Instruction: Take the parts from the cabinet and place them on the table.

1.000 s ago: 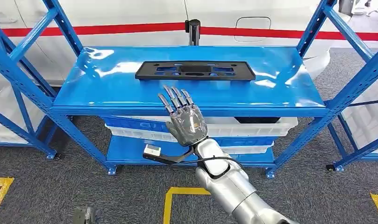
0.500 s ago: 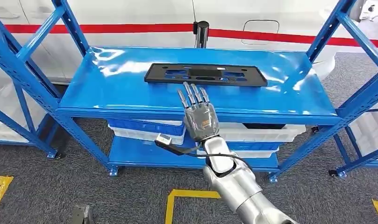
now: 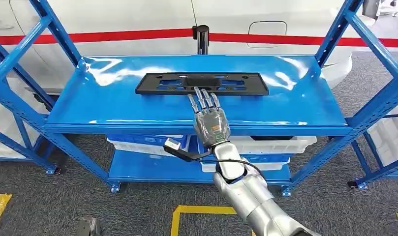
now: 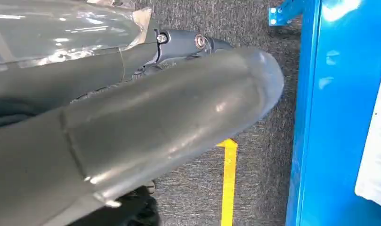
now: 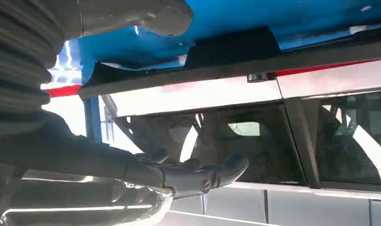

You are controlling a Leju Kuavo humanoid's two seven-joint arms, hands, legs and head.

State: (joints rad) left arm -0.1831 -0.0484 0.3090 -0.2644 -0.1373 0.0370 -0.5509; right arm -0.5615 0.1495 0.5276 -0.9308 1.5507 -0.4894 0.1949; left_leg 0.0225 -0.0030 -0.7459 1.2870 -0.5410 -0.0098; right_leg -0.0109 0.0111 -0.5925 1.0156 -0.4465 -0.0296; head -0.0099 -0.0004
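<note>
**Reaching for the black part on the top shelf**

Reaching across centre frame in the head view: right hand (image 3: pixel 211 124), fingers (image 3: pixel 203 100) straight and spread, holding nothing; fingertips at or just over the near long edge of the black part (image 3: pixel 201 83), contact not confirmable from this angle; confirmed empty in the right wrist view (image 5: pixel 193 176), fingers apart with only background behind them, thumb (image 5: pixel 146 16) lifted toward the dark underside of the part (image 5: pixel 231 47).

Lying flat, upper centre of frame, on the blue shelf (image 3: pixel 103 105) of the cabinet: a long, thin, slotted plate, long axis running left to right; not yet lifted; task judged barely begun.

Left hand (image 4: pixel 132 132): seen close up in the left wrist view as a grey cover over grey carpet beside a yellow floor line (image 4: pixel 229 183); open or closed cannot be told.

Recommended for the step in hand: advance over the part near its middle rather than toward either end, to keep so long a piece level; slip fingers under the near edge or through a slot, thumb closing on the opposite face; close firmly before lifting; lift straight up, clear of the shelf lip; risk judged: flat plate sliding away on glossy paint if pushed rather than pinched.
</note>
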